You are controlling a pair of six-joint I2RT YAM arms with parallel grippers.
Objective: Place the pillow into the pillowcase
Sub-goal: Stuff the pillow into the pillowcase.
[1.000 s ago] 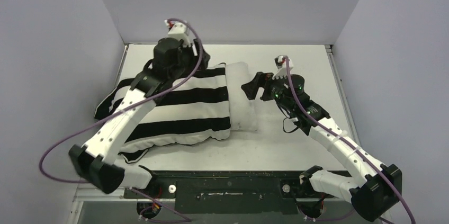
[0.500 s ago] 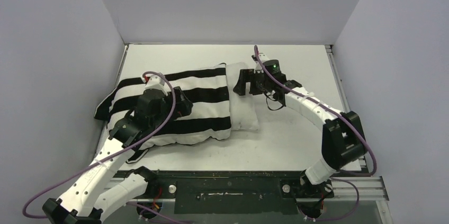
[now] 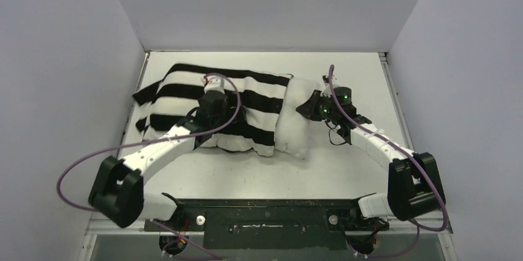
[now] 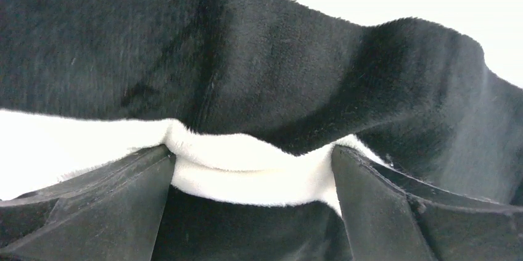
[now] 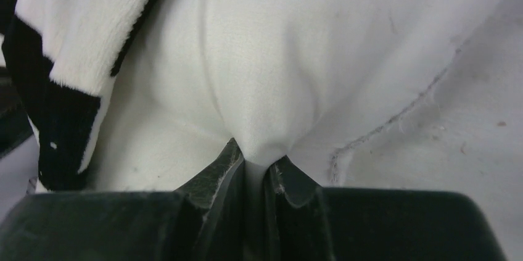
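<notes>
The black-and-white striped pillowcase (image 3: 203, 91) lies across the table's left and middle with the pillow mostly inside it. The pillow's off-white end (image 3: 295, 122) sticks out of the case on the right. My left gripper (image 3: 213, 113) rests on top of the pillowcase, open. In the left wrist view its fingers (image 4: 145, 178) stand wide apart, pressed into the pillowcase (image 4: 259, 76), and a white stripe bulges between them. My right gripper (image 3: 310, 108) is shut on a pinch of the pillow (image 5: 265, 57) at that bare end. The edge of the pillowcase (image 5: 68, 57) shows left of the pinch.
The white table (image 3: 351, 70) has grey walls on its left, back and right sides. A metal rail (image 3: 395, 107) runs along its right edge. Purple cables loop off both arms, and the black base bar (image 3: 265, 215) lies along the near edge.
My right gripper has shut on the pillow's end. The pillow and pillowcase have shifted back and to the right. My left arm has come down onto the middle of the case.
</notes>
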